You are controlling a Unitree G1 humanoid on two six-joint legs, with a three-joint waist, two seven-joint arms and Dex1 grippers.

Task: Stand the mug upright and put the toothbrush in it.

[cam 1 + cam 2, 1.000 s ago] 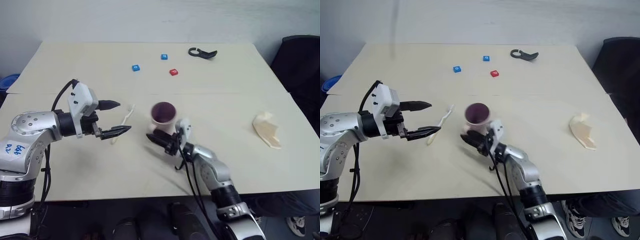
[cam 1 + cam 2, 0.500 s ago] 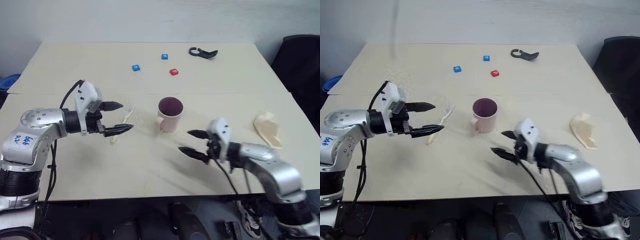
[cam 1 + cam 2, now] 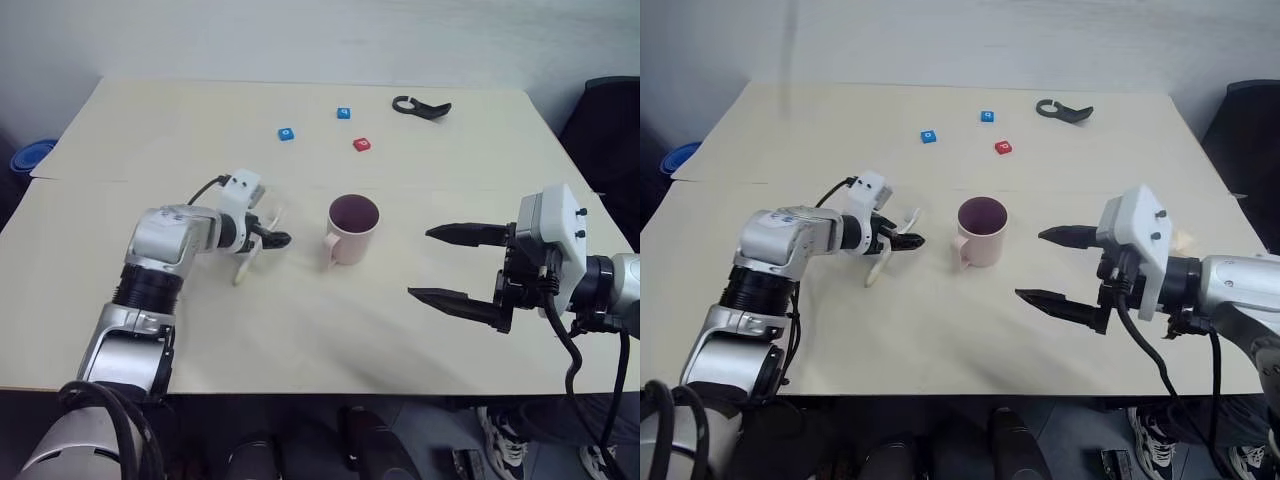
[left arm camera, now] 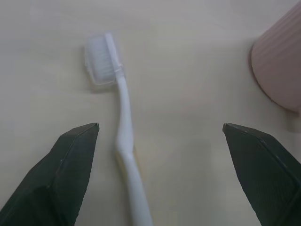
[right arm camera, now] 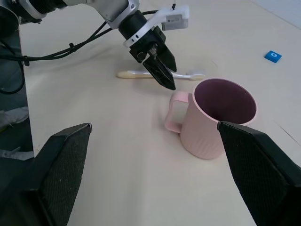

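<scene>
The pale pink ribbed mug [image 3: 352, 232] stands upright mid-table, its dark inside facing up and its handle to the left and toward me. Just left of it the white toothbrush [image 4: 123, 113] lies flat on the table. My left gripper [image 3: 272, 238] is open and low over the toothbrush, one finger on each side of the handle, not closed on it. My right gripper [image 3: 421, 263] hangs open and empty to the right of the mug, well clear of it, fingers [image 5: 66, 160] pointing toward the mug.
Two blue blocks [image 3: 286, 133] [image 3: 343, 113], a red block [image 3: 361, 144] and a black clip-like object [image 3: 420, 106] lie at the far side of the table [image 3: 300, 330]. A dark chair [image 3: 610, 115] stands at the right edge.
My right gripper let go of the mug, opened wide and drew back up and to the right. My left gripper moved forward and down over the toothbrush. The view has shifted slightly.
</scene>
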